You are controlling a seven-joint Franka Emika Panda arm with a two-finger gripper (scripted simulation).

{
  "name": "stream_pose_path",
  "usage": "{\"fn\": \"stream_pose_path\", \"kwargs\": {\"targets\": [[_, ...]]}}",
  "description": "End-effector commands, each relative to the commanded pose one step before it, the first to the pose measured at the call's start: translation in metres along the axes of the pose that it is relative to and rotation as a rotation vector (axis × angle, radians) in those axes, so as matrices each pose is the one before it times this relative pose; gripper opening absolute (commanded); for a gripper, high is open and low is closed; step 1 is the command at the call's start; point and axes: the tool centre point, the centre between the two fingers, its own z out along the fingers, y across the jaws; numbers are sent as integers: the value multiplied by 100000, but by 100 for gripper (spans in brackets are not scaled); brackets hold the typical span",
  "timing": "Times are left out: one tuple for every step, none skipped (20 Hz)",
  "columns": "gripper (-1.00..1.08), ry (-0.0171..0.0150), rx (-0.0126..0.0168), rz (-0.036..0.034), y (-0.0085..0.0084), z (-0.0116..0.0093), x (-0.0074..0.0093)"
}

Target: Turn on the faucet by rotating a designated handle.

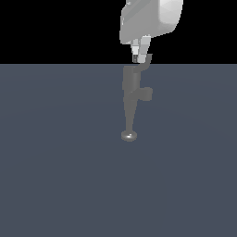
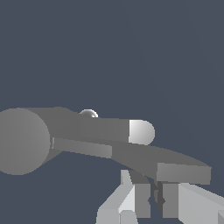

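The grey faucet (image 1: 132,81) stands upright on the dark floor in the exterior view, its tapered stem ending in a shiny round knob (image 1: 129,136). Its thin flat handle (image 1: 147,61) rises from the top end of the body, bent tip by my fingers. My white gripper (image 1: 138,58) hangs over that end, jaws together, holding nothing, just to the exterior view's left of the handle tip. In the wrist view the faucet body (image 2: 24,141) is large, and the handle (image 2: 144,157) runs from it to a widened tip (image 2: 183,173) just beyond my gripper (image 2: 156,199).
A short stubby side cylinder (image 1: 146,94) sticks out of the faucet body toward the exterior view's right; it shows in the wrist view (image 2: 141,131) with a pale end. The flat dark blue-grey floor (image 1: 55,176) lies all around.
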Motion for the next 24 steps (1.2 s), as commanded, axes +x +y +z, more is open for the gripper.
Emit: {"fn": "stream_pose_path", "kwargs": {"targets": [[-100,39,-56,1530,305,94,2101],[-100,-6,-30,62,29,8,525],[-100,-8,-42,88,29,13,532],[-100,-6,-30,62,27,8,516],[-100,-7,-30,62,26,8,511],[-100,-10,-42,88,27,14,518],[-100,-5,-21,44,24,3,493],[-100,-12,-41,88,26,14,509],[-100,-9,-29,62,23,8,491],[-100,-11,-29,62,21,8,485],[-100,0,0,0,0,0,0],[-100,-140,331,-3282,-739,-175,-2045],[-100,6,-12,108,-198,7,282],[-100,7,-13,119,-195,8,286],[-100,6,-12,108,-196,7,280],[-100,6,-13,119,-194,7,284],[-100,6,-12,108,-195,7,278],[-100,6,-12,108,-194,7,277],[-100,6,-13,119,-191,7,281],[-100,5,-12,108,-192,7,275],[-100,5,-12,108,-191,7,274],[-100,5,-12,108,-190,7,273],[-100,5,-12,108,-189,7,272],[-100,5,-12,108,-188,7,271]]}}
